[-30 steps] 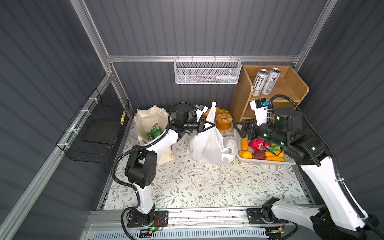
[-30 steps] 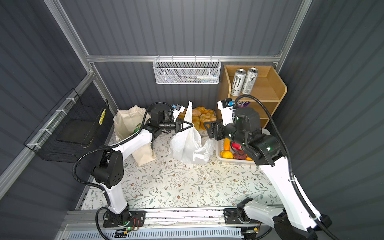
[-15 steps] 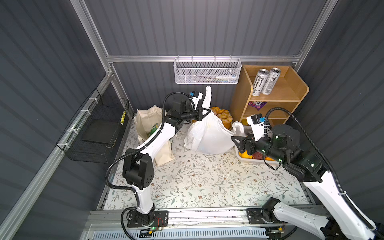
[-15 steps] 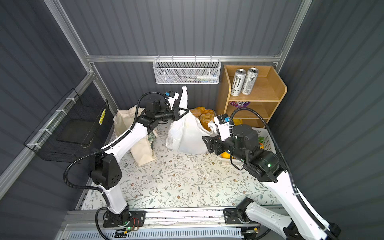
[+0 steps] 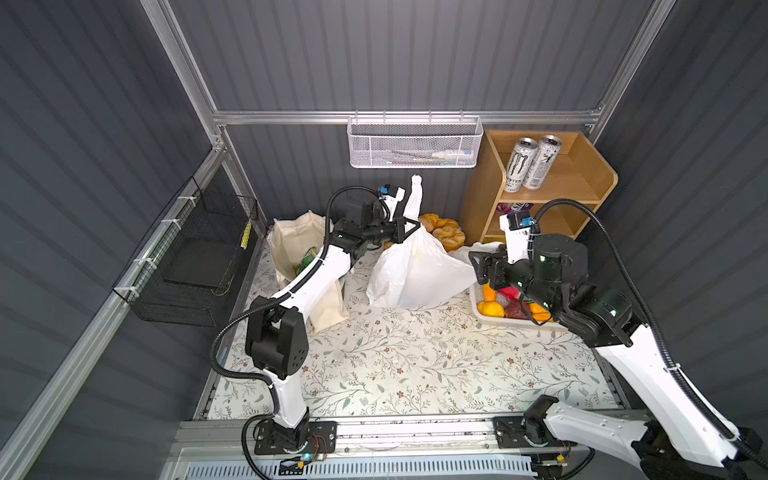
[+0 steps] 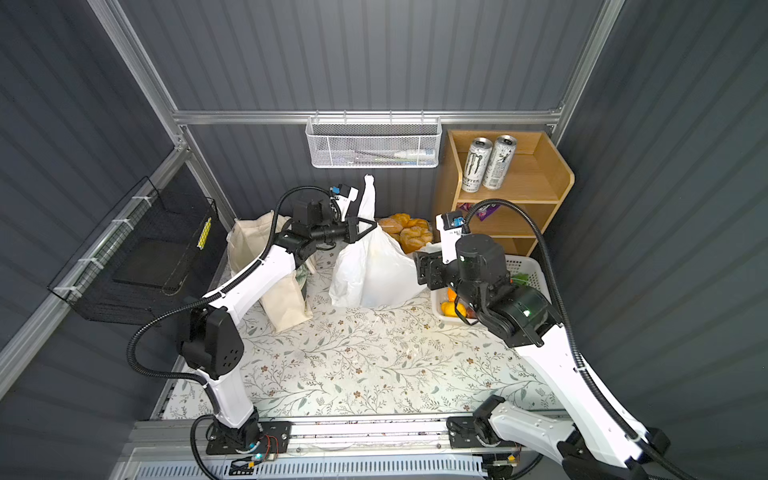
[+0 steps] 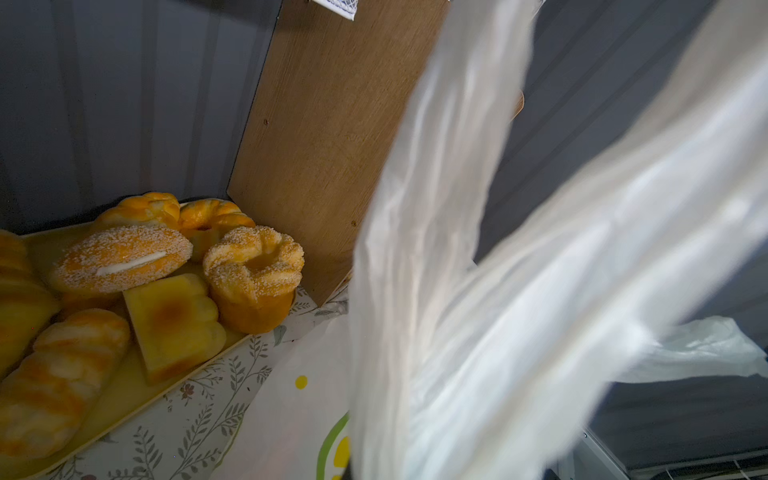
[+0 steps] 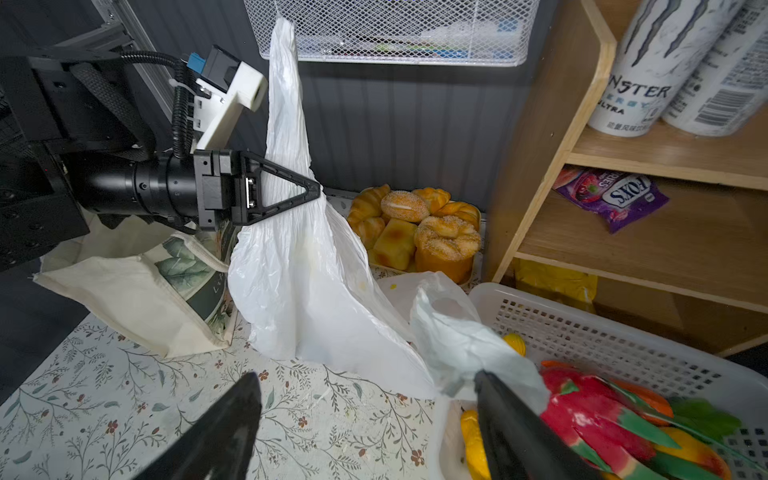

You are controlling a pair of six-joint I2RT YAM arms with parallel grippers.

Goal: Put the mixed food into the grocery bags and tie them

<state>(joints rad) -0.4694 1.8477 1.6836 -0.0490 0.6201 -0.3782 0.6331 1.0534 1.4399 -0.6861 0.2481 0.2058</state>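
Right wrist view: left gripper (image 8: 308, 192), fingers clamped on one handle (image 8: 286, 104), has hoisted the white plastic carrier bag (image 8: 307, 299) upright on the floral counter (image 8: 104, 399); right gripper (image 8: 365, 386), fingers spread, flanks the other. Tying looms.

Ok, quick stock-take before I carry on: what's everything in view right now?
white plastic bag: one, white, centre, one handle held up
canvas tote: one, cream, back left, green item inside
toy produce: several, red, orange, yellow, in the white basket, right
bread rolls: several, golden, back, beside the shelf
drink cans: two, silver-white, top of wooden shelf
snack packet: one, purple, middle shelf
mesh basket: one, white, back wall
wire basket: one, black, left wall
left pincer: shut on the bag's handle
right pincer: open, by the bag's other handle
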